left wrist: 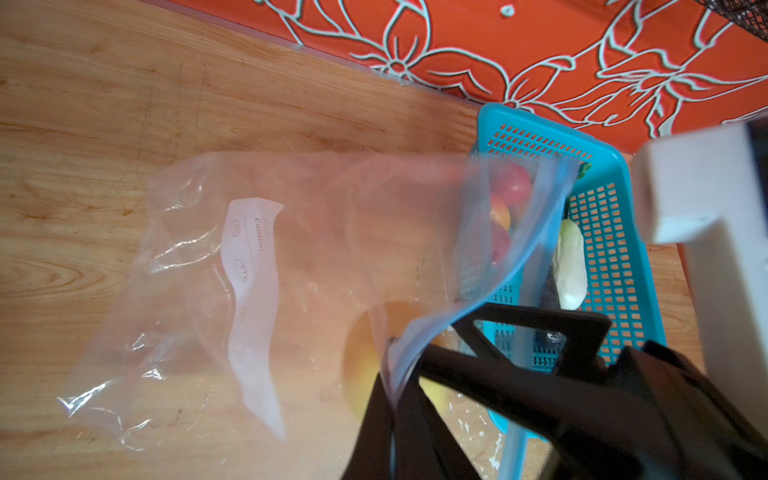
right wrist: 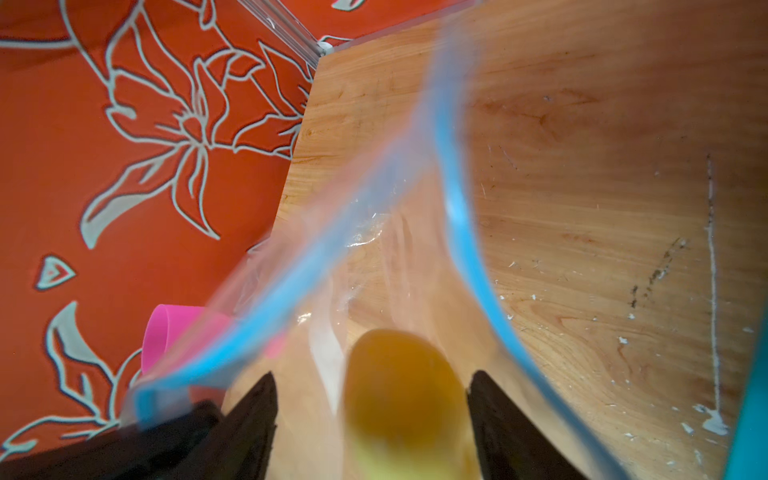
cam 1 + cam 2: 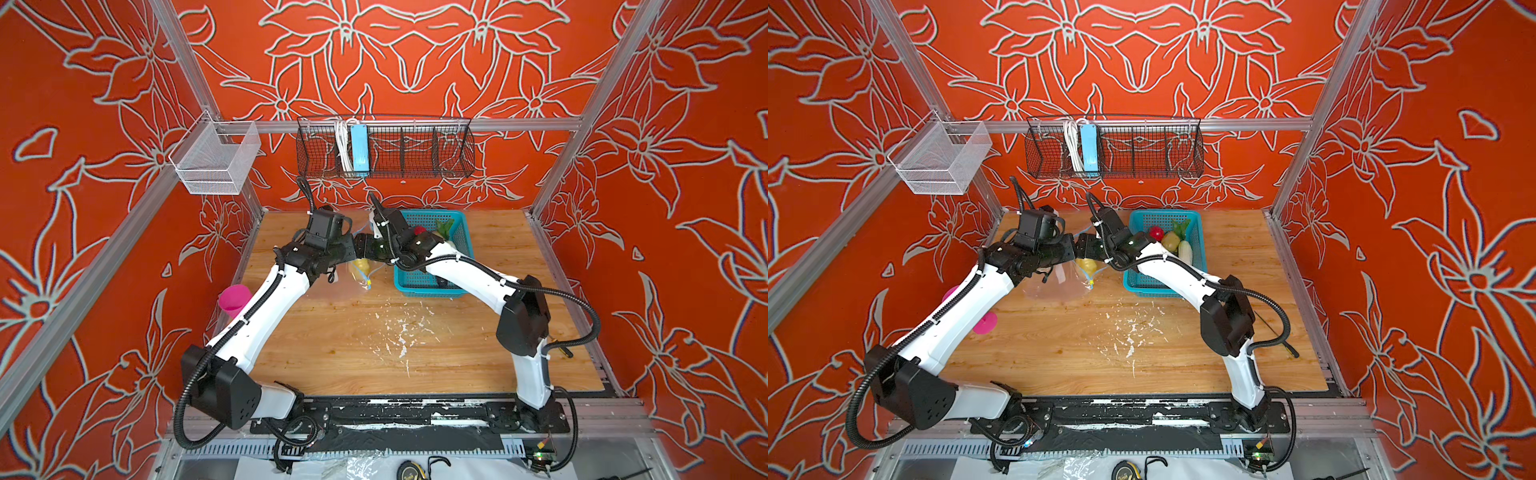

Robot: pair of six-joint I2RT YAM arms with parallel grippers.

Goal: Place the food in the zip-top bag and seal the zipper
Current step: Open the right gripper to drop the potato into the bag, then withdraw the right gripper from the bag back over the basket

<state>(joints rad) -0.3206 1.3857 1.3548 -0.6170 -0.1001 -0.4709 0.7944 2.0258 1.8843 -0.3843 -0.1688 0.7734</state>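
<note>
You get bright, even light in both top views, with soft shadows on the table (image 3: 332, 357). In the wrist views the zipper (image 2: 461, 216) and yellow fruit (image 2: 399, 395) blur, and the zip-top bag (image 1: 174, 249) glints.

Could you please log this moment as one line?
left gripper: shut on zip-top bag rim | right gripper: open | yellow-orange fruit: in bag mouth | zipper: open
</note>
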